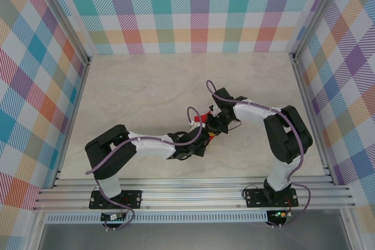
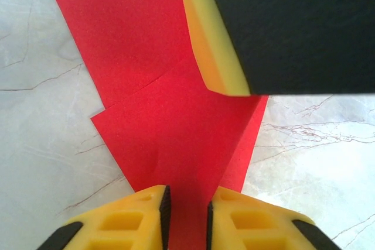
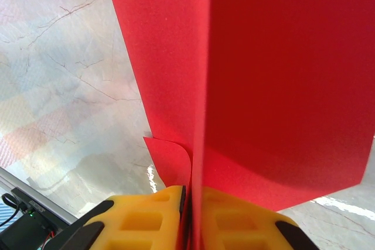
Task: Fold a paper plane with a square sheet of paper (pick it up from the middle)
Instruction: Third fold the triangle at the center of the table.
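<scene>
Near the middle of the pale marbled counter [image 1: 146, 86], where the two arms meet, is the red, creased paper plane [image 1: 202, 119]. From 3 o'clock in the overhead view, the right tool [image 3: 188, 215] is clamped tight on the paper's folded edge, with red panels rising on both sides of its yellow fingers. From 8 o'clock, the left tool [image 2: 187, 218] stands narrow, with a slim gap and red paper showing in it. The right tool's yellow-and-black finger sits at 1 o'clock in the left wrist view.
</scene>
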You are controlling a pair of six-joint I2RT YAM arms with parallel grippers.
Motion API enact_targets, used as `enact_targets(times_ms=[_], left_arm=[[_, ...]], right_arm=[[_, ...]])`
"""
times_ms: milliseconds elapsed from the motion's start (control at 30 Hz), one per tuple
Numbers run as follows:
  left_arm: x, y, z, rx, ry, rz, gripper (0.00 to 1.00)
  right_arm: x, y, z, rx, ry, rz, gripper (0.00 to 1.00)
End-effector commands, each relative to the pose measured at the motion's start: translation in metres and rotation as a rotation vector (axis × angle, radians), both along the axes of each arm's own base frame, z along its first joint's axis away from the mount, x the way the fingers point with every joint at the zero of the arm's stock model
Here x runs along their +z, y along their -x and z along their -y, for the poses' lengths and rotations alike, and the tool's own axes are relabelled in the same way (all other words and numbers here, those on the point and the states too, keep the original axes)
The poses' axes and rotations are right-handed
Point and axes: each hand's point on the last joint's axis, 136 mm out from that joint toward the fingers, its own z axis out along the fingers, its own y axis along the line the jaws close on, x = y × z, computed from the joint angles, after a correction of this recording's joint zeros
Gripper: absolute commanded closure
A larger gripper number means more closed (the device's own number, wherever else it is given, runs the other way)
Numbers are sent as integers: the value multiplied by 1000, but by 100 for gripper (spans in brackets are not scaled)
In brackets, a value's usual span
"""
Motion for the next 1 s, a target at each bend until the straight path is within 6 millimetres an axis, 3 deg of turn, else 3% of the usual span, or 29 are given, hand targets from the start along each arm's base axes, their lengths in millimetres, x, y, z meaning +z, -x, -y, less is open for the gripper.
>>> enact_targets(times_ms=[0,533,667,833,967], left_arm=[[-3,3,-1,-14,-38,3,79],[0,8,0,-33,24,-7,95],[3,8,1,-39,109,-32,96],[6,8,2,-37,239,-77,96],[6,6,-3,-15,314,-102,96]], right_arm=[[7,-1,-7,12,-19,0,87],[13,-3,-6,20,-18,22,85],[25,-5,-4,23,-37,54,79],[48,-9,1,9,-96,117,64],[63,-9,5,1,-142,159,61]])
